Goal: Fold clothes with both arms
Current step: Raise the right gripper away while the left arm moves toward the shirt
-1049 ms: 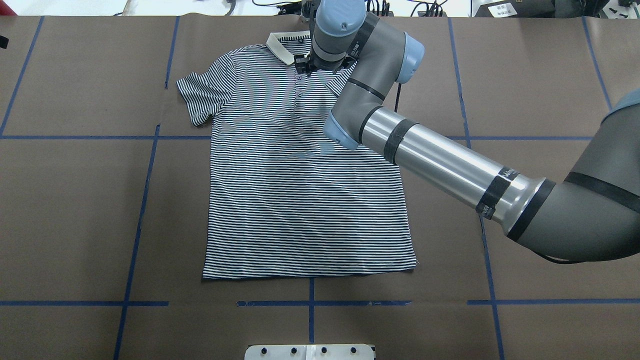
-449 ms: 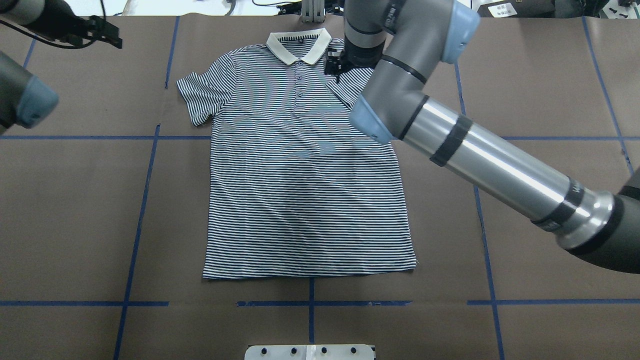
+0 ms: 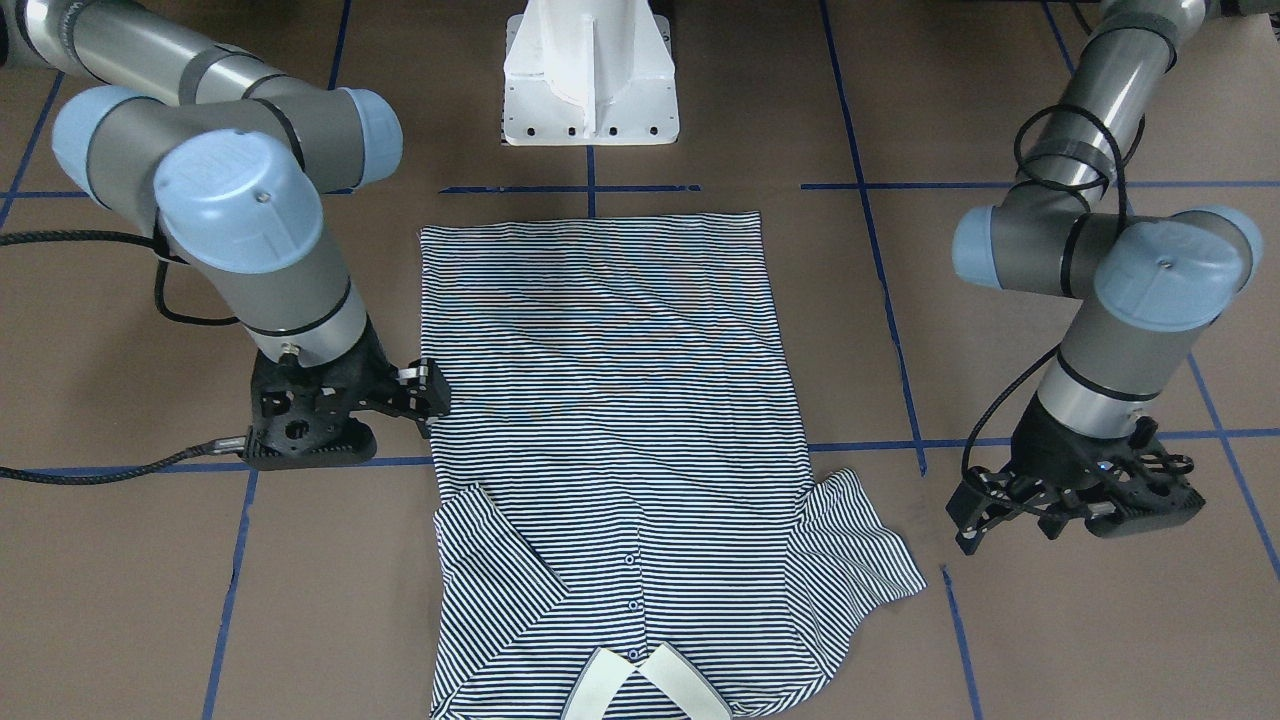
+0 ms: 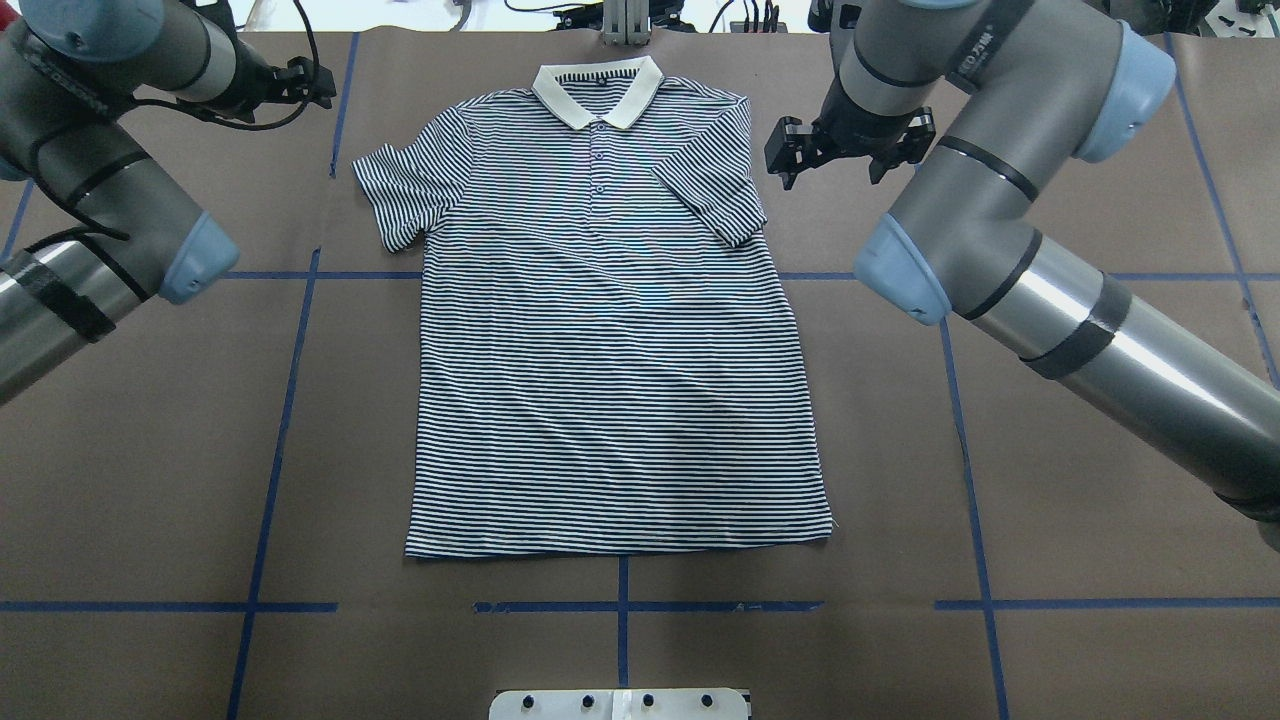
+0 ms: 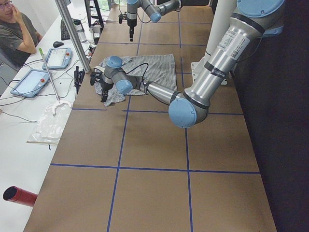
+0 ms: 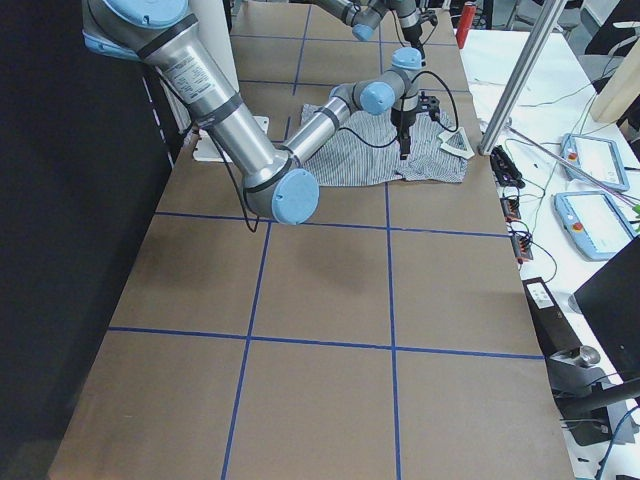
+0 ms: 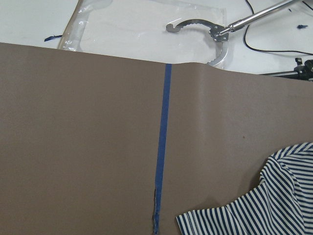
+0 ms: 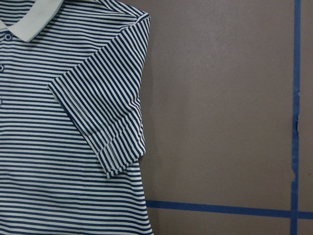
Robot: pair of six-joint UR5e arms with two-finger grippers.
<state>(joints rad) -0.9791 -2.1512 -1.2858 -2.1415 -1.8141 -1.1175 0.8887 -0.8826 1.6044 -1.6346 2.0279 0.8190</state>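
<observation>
The brown-papered table (image 4: 1050, 560), gridded with blue tape, carries the striped polo shirt (image 4: 610, 350), flat and face up between the two grippers, touched by neither. The right gripper (image 4: 832, 158) hangs over bare paper just outside the shirt's near shoulder, jaws apart and empty; the sleeve on that side lies folded in over the chest. The left gripper (image 3: 972, 520) hovers near the other, spread-out sleeve, clear of it; its jaws stand wide open and empty. Past it, off the table's edge, lie a clear plastic bag (image 7: 146, 24) and a metal grabber tool (image 7: 215, 34).
</observation>
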